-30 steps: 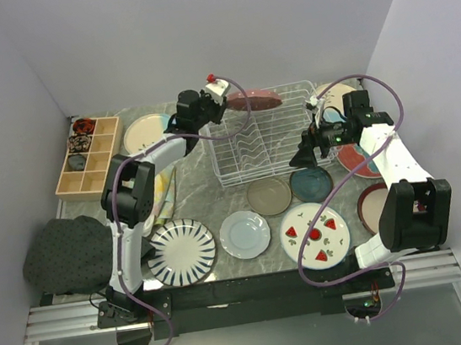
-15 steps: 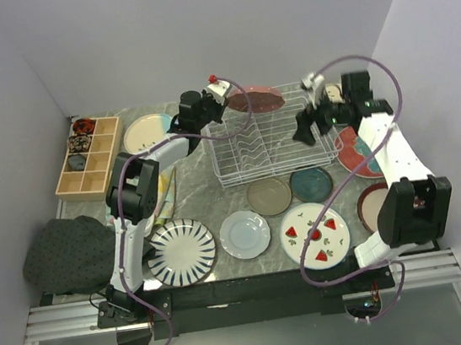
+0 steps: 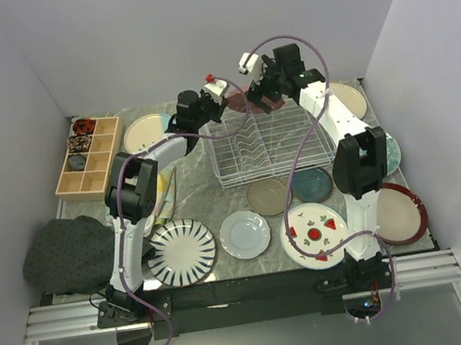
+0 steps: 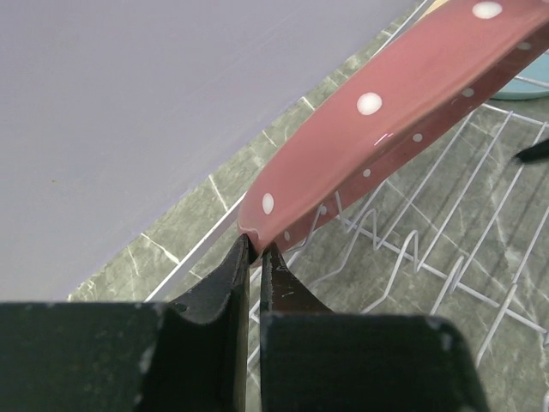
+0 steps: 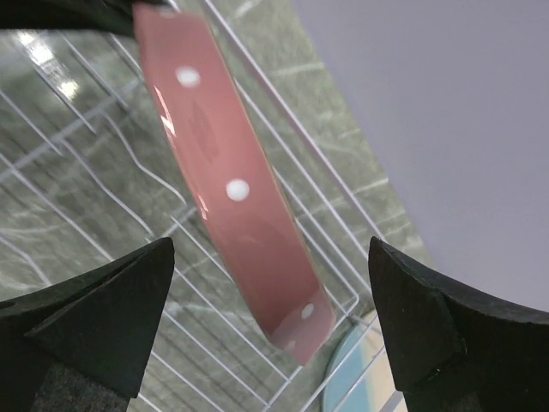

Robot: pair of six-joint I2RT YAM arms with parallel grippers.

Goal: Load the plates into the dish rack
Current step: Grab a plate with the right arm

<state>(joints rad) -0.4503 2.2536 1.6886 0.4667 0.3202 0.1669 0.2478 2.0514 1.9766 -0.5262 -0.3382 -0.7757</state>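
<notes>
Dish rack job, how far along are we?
Done: nothing; no plate stands in the dish rack. In hand: the left gripper, jaws shut on the rim of the pink dotted plate, holds it over the rack's far edge; the right gripper hovers by it, jaws open. Left: the striped plate, watermelon plate, pale blue plate and others lie on the table.

The pink dotted plate [image 4: 403, 94] hangs tilted over the white wire dish rack's [image 3: 265, 147] far edge. The striped plate [image 3: 180, 251] and watermelon plate [image 3: 314, 234] lie flat before it.
</notes>
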